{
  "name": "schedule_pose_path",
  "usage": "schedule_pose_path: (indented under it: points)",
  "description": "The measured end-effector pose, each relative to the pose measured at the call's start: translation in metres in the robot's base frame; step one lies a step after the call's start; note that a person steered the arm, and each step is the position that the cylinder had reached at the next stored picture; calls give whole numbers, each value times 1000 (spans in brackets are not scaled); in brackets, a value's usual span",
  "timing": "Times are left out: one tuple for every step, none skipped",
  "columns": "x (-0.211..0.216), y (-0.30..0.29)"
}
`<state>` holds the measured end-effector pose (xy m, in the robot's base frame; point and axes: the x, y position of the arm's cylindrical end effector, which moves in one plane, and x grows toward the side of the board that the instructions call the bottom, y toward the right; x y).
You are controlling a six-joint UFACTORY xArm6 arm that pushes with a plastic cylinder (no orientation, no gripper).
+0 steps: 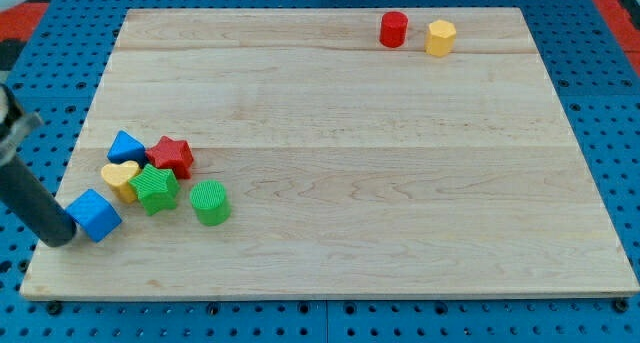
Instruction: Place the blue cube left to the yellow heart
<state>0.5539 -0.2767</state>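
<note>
Camera view shows a pale wooden board surface (330,143) lying on a blue perforated base (600,103); most of the board, from its middle across to the view's right and bottom edges, is open room. My arm carries no pincer, so there is nothing to spread or press together: it ends in a straight dark rod (25,198) slanting in from the view's left edge, and my tip (64,235) sits at the board's left edge, touching the left side of the blue cube (95,215). That cube stands near the bottom left corner, close to the left edge, turned so one corner points toward the view's bottom; being a cube, it has no clear long axis. Just above and to its right lies the yellow heart (121,178), touching the green star (154,188). A red star (172,156) and a blue triangular block (126,146) sit just above those, and a green ribbed cylinder (210,202) stands just beside the green star, on its right. Well apart, near the top edge toward the right, a red cylinder (393,29) and a yellow hexagonal block (440,37) stand side by side.
</note>
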Motion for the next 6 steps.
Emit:
schedule_pose_path:
  points:
    - [0, 8]
    - [52, 31]
    - [48, 93]
    - [18, 91]
    - [5, 82]
    - [39, 74]
